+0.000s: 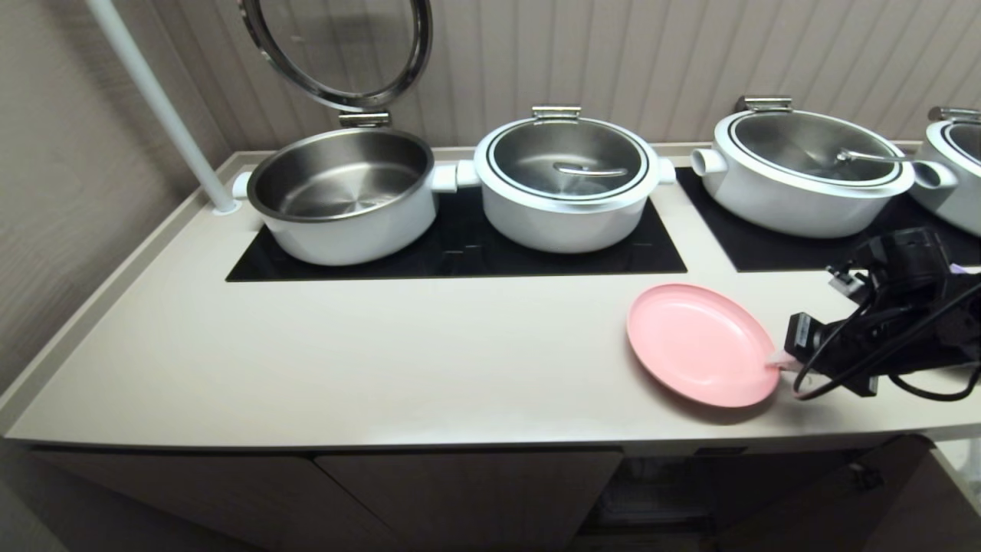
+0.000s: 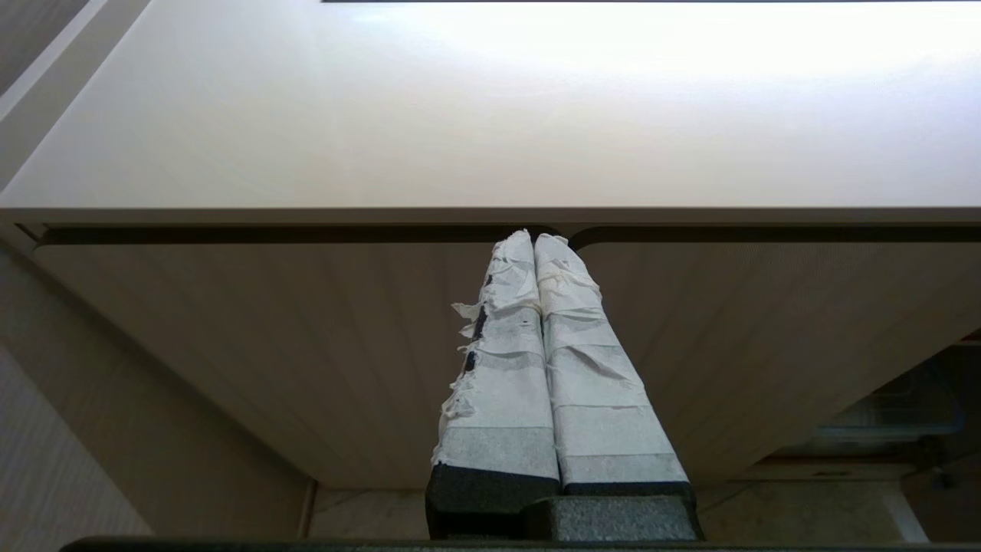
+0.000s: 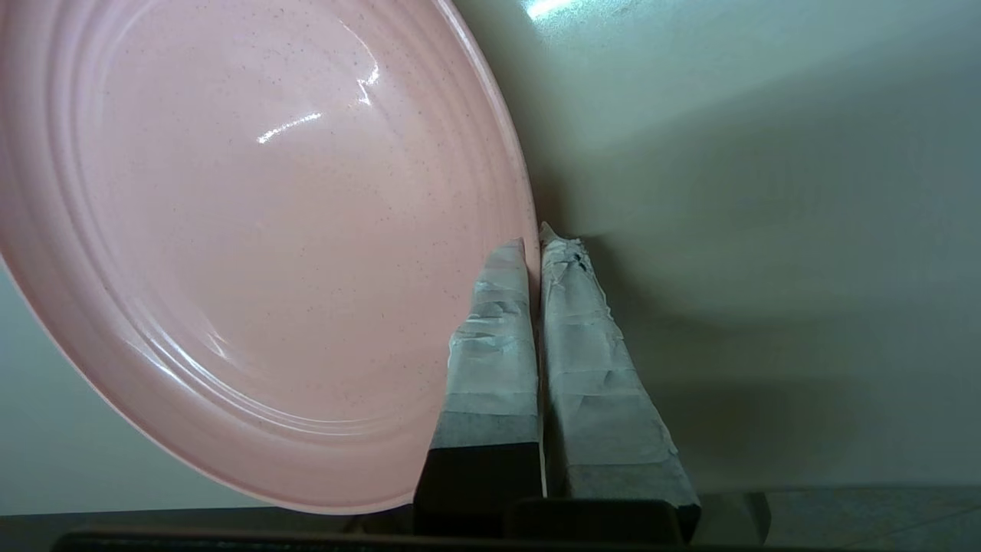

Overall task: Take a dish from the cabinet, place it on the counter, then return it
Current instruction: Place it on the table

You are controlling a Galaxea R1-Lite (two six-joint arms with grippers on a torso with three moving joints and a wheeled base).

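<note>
Cream counter (image 1: 345,360) runs wall to wall beneath a ribbed panel backdrop, with black cooktop panels (image 1: 460,249) set into its far half. Pink plate (image 1: 701,343) lies on the counter at about 4 o'clock from the centre of the head view, just in front of the gap between the two panels, and looks slightly tilted; the right gripper (image 1: 775,360) is clamped on its rim at the plate's 4 o'clock edge, one taped finger (image 3: 494,345) over the upper face and the other behind the rim, the two drawn together with the rim between them. Right arm enters from the 3 o'clock side, trailing black cables.

Beyond the plate, at 12 o'clock, stand white pots (image 1: 567,180) on the panels; the one at 10 o'clock (image 1: 341,195) is uncovered with its glass lid (image 1: 345,46) raised; the others carry lids. White pole (image 1: 157,100) rises from the counter's far left corner.

Left gripper (image 2: 534,239) hangs below the counter edge, facing the cabinet (image 2: 230,337) doors; its taped fingers are pressed together, holding nothing. Cabinet compartment at 5 o'clock in the head view stands open; contents too dim to identify.
</note>
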